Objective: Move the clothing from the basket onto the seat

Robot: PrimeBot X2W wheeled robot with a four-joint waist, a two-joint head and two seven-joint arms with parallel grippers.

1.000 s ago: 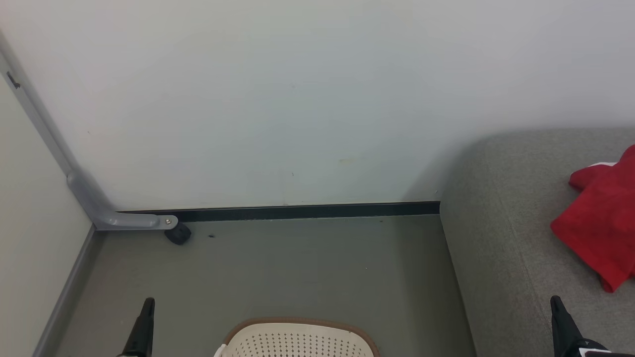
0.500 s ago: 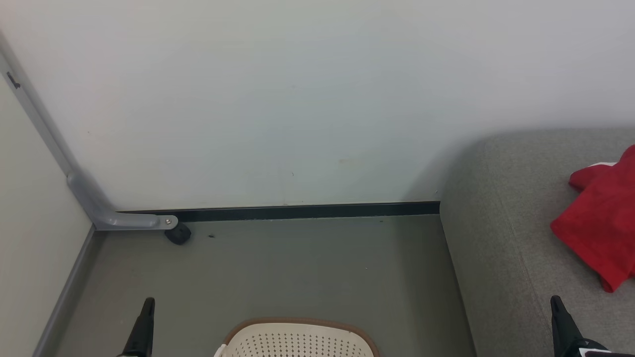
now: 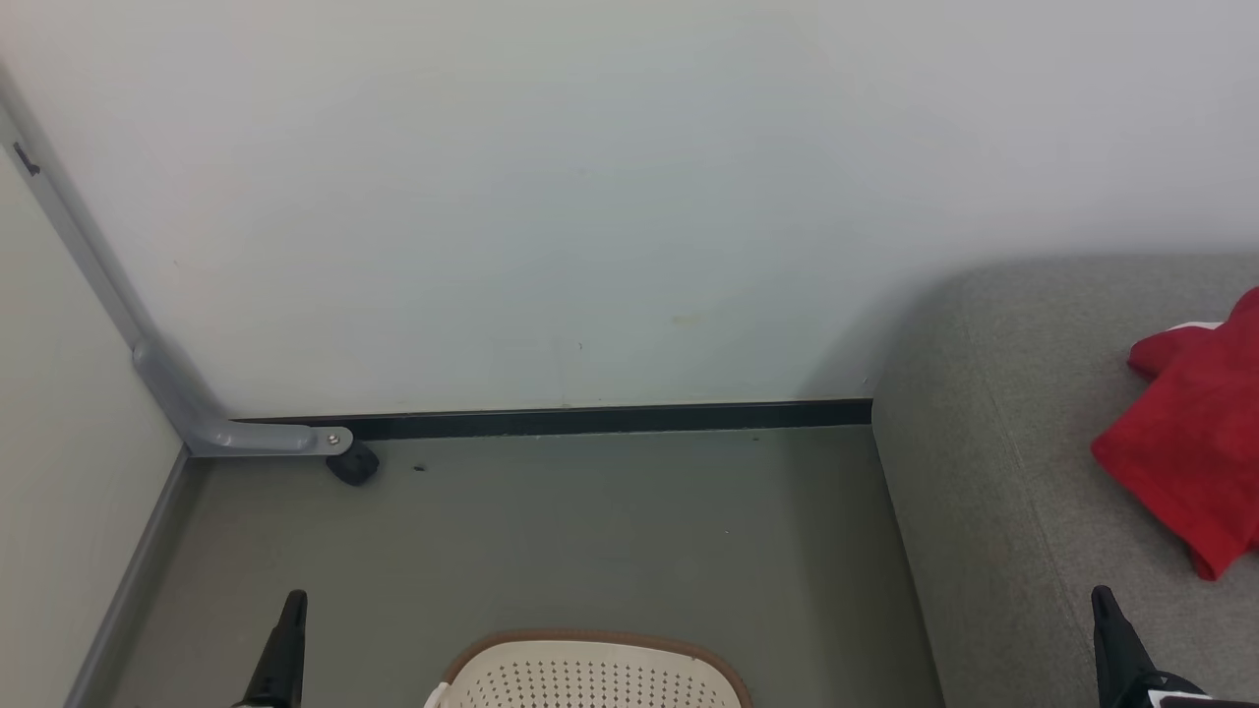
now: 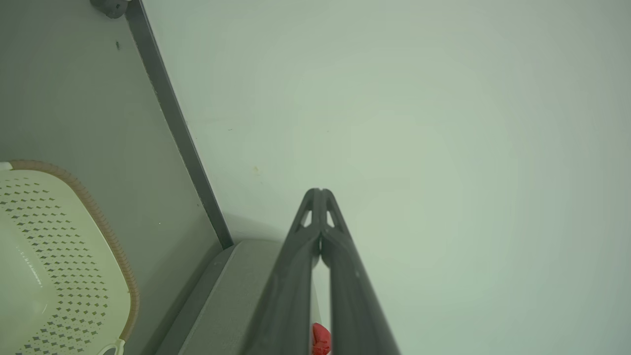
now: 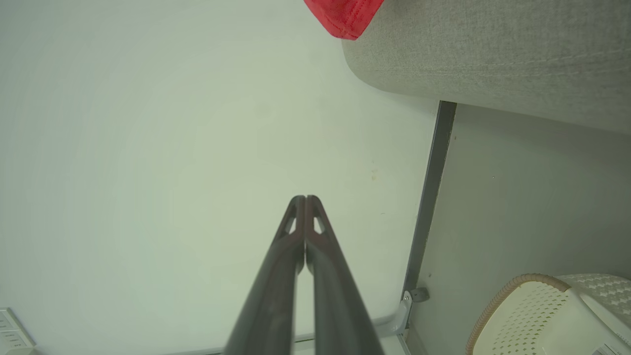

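Observation:
Red clothing (image 3: 1195, 447) with a white trim edge lies on the grey seat (image 3: 1003, 472) at the right; a red corner (image 5: 344, 15) of it also hangs over the seat (image 5: 493, 54) in the right wrist view. The cream basket (image 3: 590, 674) with its brown rim stands on the floor at the bottom centre; what is inside it is hidden. My left gripper (image 3: 293, 602) is shut and holds nothing, left of the basket. My right gripper (image 3: 1102, 598) is shut and holds nothing, over the seat's front part. Both point at the white wall, with fingertips (image 4: 319, 193) and fingertips (image 5: 304, 199) pressed together.
A white wall (image 3: 590, 197) with a dark skirting strip (image 3: 590, 420) closes the far side. A grey bracket with a black caster wheel (image 3: 351, 462) sits in the left corner. Grey floor (image 3: 590, 531) lies between basket and wall.

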